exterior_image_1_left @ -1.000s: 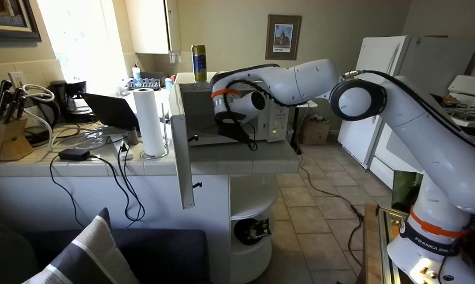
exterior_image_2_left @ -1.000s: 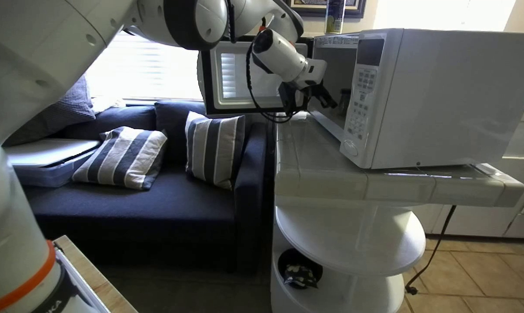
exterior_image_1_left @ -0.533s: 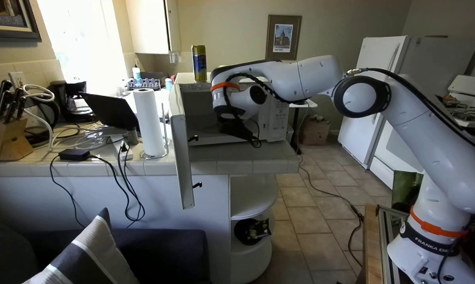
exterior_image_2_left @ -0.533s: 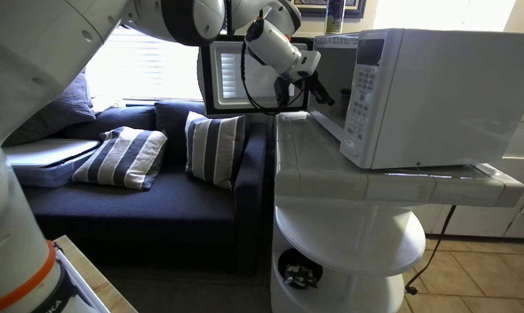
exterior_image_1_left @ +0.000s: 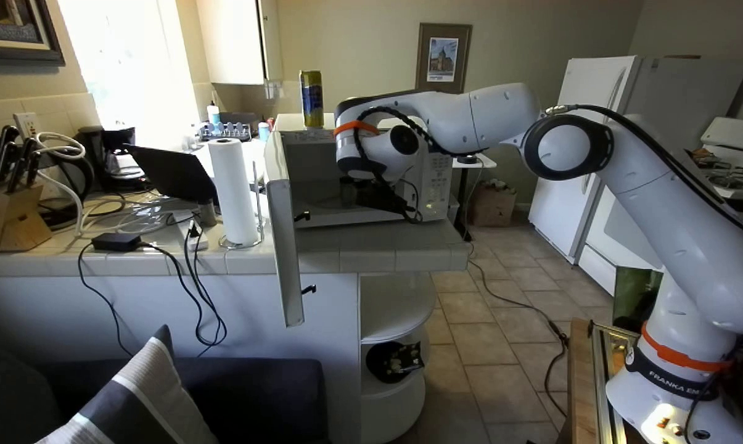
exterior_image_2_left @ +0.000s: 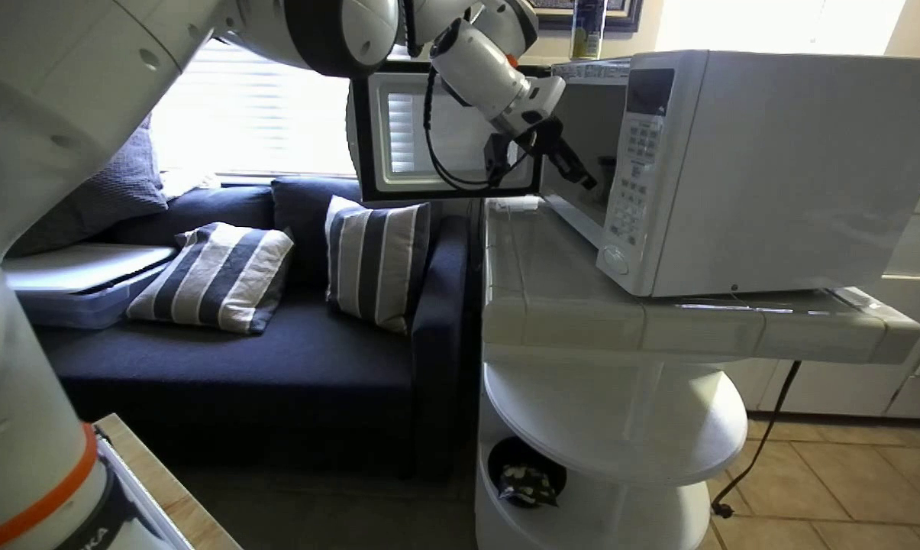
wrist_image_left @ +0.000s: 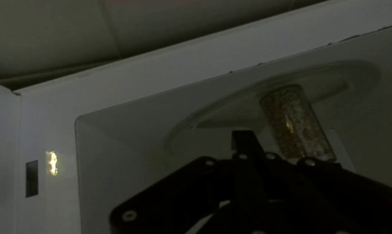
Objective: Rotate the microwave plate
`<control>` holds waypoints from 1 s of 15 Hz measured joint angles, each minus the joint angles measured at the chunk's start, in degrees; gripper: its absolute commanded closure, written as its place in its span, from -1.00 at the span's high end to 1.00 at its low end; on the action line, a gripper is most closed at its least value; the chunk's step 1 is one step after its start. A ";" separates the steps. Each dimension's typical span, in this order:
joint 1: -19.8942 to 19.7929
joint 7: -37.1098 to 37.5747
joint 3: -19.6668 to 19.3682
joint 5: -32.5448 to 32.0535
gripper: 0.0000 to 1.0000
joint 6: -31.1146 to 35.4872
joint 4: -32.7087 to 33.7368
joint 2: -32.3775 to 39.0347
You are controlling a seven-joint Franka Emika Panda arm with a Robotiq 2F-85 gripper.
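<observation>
Gripper [wrist_image_left: 244,136] closed at microwave [exterior_image_2_left: 780,176]; plate [wrist_image_left: 235,112] — lying flat — faces up.

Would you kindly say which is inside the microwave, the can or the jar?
The jar, on the glass plate; the can stands atop the microwave.

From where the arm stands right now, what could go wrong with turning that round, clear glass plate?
The clear cylindrical jar of speckled, brownish contents stands on the round, clear glass plate near the black two-finger gripper, so it might get knocked over. The shut gripper may merely skid on the plate. The thin black cable loop hanging beside it could snag on the boxy white microwave.
</observation>
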 measured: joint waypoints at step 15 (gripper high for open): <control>0.03 9.22 -8.22 -10.61 -1.00 -12.35 3.32 8.07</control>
